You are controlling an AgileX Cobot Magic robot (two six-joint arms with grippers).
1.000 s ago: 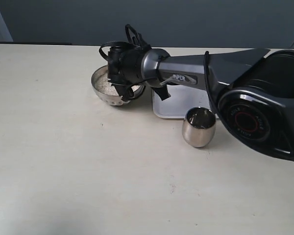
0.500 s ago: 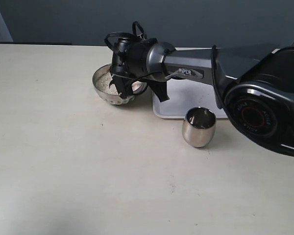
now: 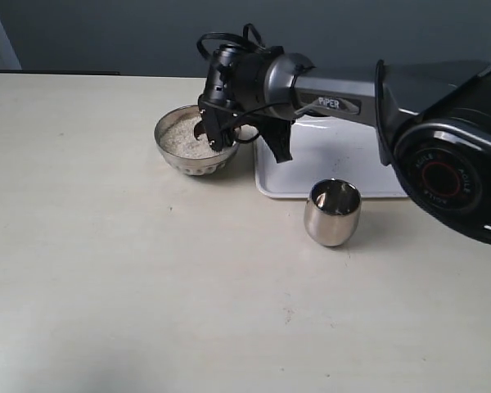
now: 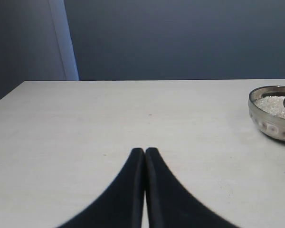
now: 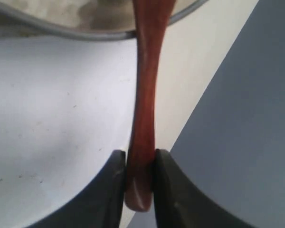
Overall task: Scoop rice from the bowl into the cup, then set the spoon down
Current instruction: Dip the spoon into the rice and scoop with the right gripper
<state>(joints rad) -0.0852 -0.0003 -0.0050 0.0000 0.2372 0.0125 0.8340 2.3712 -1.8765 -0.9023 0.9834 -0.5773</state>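
The spoon [image 5: 145, 95] is clamped by its handle end between the jaws of the right gripper [image 5: 140, 164], its head reaching into the bowl [image 3: 190, 164] of rice [image 3: 182, 141] at the upper centre-left of the exterior view. The cup [image 3: 332, 214] is seen lower right of it on the counter [image 3: 106, 270]; the left gripper [image 4: 145, 154] is pressed closed, empty.
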